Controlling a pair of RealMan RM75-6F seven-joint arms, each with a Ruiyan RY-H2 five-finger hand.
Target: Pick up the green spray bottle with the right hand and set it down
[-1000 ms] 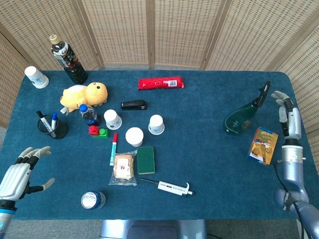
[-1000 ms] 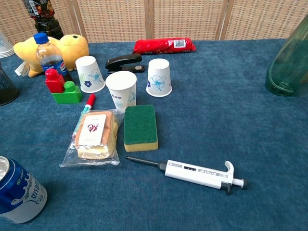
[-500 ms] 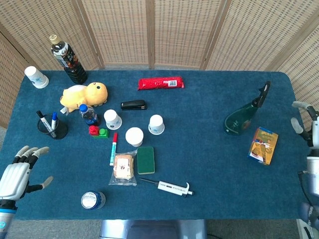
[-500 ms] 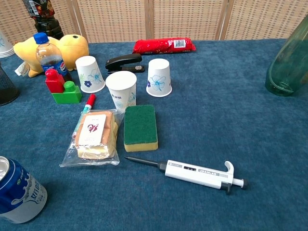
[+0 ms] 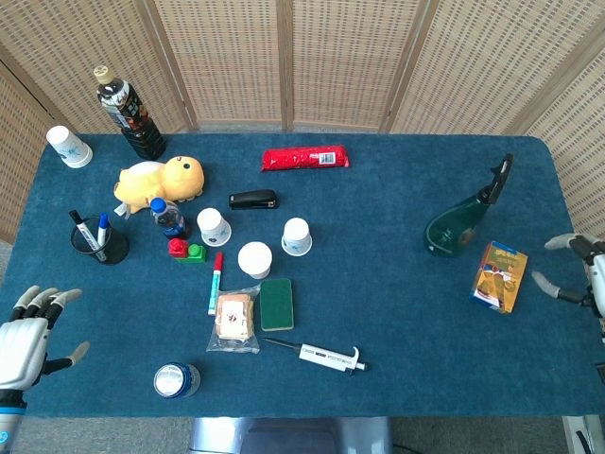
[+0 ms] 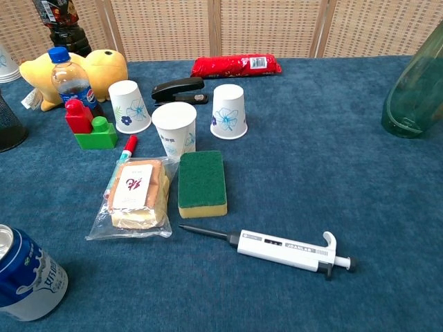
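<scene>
Blue-carpeted table [image 5: 378, 312]: green spray bottle [image 5: 465, 216] stands free; right hand [image 5: 579, 274] beyond it, left hand [image 5: 28, 333] far opposite, both with fingers spread.

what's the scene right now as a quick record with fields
spray bottle: green spray bottle stands on the table, untouched
right hand: right hand at the table's right edge, fingers apart, holds nothing
left hand: left hand at the near left corner, fingers apart, holds nothing
beside bottle: small box between bottle and right hand
task state: bottle not held
</scene>
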